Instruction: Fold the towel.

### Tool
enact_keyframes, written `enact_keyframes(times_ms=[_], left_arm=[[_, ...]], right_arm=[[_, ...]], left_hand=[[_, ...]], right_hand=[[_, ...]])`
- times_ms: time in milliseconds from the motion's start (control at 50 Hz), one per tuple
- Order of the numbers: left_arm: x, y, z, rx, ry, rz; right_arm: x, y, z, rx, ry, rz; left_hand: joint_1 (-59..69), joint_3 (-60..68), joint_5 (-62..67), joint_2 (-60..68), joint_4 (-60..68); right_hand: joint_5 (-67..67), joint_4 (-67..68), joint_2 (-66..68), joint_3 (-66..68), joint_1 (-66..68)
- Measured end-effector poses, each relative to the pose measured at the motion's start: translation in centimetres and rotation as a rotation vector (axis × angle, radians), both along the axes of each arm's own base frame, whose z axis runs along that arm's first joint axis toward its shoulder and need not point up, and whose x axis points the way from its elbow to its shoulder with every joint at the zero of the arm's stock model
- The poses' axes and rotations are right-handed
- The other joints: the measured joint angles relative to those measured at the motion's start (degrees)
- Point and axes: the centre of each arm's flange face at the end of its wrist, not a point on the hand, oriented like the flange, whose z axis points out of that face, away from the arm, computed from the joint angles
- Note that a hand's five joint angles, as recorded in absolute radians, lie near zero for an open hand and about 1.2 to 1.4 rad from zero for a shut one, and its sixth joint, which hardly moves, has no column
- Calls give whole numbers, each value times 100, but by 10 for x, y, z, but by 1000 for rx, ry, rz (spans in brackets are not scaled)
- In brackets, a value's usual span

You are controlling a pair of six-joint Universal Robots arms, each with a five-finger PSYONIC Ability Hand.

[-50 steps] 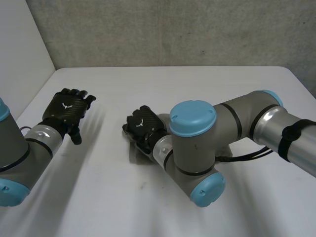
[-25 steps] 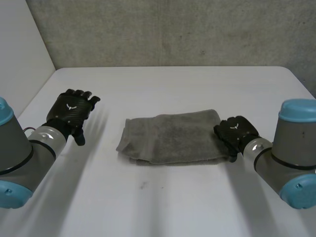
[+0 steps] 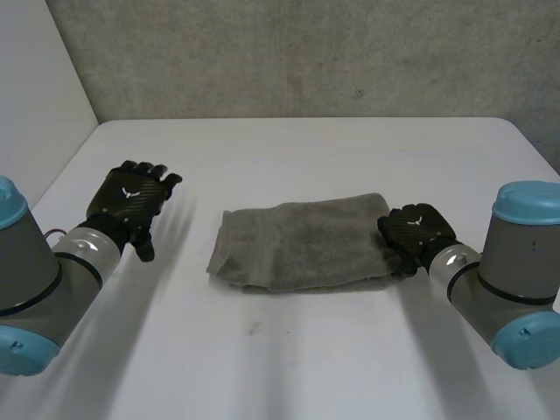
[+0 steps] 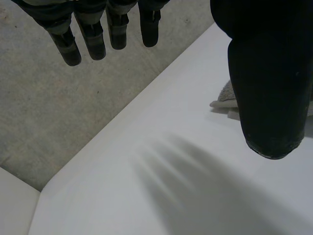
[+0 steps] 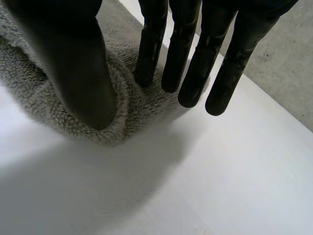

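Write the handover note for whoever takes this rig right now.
Left hand: open, above the table, clear of the towel.
Right hand: half open, bent fingers on the towel's right edge.
Towel: mid-table, looks folded double, edges uneven.
Done: apparently one fold.
Left: bring the towel's right edge over to the left with the right hand; probably fold again or square the edges.

Left arm point(image 3: 39, 276): comes in from the lower left of the head view, wrist angled up and inward.
Left hand point(image 3: 131, 199): left of centre, back upward, fingers point(image 4: 90, 39) straight and slightly spread, thumb point(image 4: 269, 78) held apart.
Right arm point(image 3: 516, 284): lower right, forearm pointing left.
Right hand point(image 3: 415, 229): right of centre, held low, fingers point(image 5: 190, 63) bent toward the thumb, the towel's edge between them.
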Motion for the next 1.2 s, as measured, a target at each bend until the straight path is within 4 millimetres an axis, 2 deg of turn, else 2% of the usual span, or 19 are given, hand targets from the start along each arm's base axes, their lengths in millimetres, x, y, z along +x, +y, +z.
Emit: enact_keyframes(times_ms=[360,420,500,620,720,760,820,860,880,900,960,1020,1060,1080,1140,1160,1200], left_arm=[[0,2,-1,2,-5,-3],[0,2,-1,2,-5,-4],[0,2,-1,2,-5,-4],[0,2,-1,2,-6,-3],[0,2,4,-12,-4,-1],[0,2,7,-23,0,0],[0,1,15,-46,8,1],[0,0,22,-66,16,3],[0,-1,26,-77,21,4],[0,-1,27,-82,24,5],[0,-3,38,-108,51,10],[0,-5,45,-116,84,16],[-1,-6,49,-115,122,22],[-1,-7,50,-114,131,23],[-1,-9,55,-104,193,31],[-1,-10,56,-102,205,32],[-1,-11,58,-91,241,35]], right_arm=[[-2,1,-4,85,-122,-56],[-2,1,-5,99,-144,-65],[-2,0,-7,113,-163,-73],[-3,-1,-7,112,-167,-82],[2,-5,8,50,-159,-57],[10,-6,19,5,-156,-27],[37,-3,38,-79,-147,60],[62,6,49,-132,-139,139],[82,14,55,-166,-132,197],[91,19,58,-180,-128,227],[141,47,65,-240,-102,374],[168,65,62,-256,-80,456],[189,80,54,-252,-55,519],[194,83,51,-248,-48,533],[213,100,30,-200,-1,593],[215,102,27,-191,7,598],[221,109,17,-152,37,600]], left_hand=[[0,0,0,0,0],[0,0,0,0,0],[0,0,0,0,0],[0,0,0,0,0],[0,0,0,0,0],[0,0,0,0,0],[0,0,0,0,0],[0,0,0,0,0],[0,0,0,0,0],[0,0,0,0,0],[0,0,0,0,0],[0,0,0,0,0],[0,0,0,0,0],[0,0,0,0,0],[0,0,0,0,0],[0,0,0,0,0],[0,0,0,0,0]], right_hand=[[23,20,27,10,14],[584,494,493,512,547],[3030,2975,2932,2988,2934],[3215,3263,3013,3293,3002],[3215,3263,3013,3294,3005],[3215,3263,3013,3294,3009],[3215,3263,3013,3295,3012],[3215,3263,3013,3295,3013],[3215,3263,3038,3295,3013],[3215,3263,3053,3295,3013],[3215,3263,3054,3295,3024],[3215,3263,3054,3295,3034],[3215,3263,3054,3295,3034],[3215,3263,3054,3295,3034],[3198,3247,3039,3281,2984],[2849,2912,2718,2949,2702],[651,775,519,797,552]])
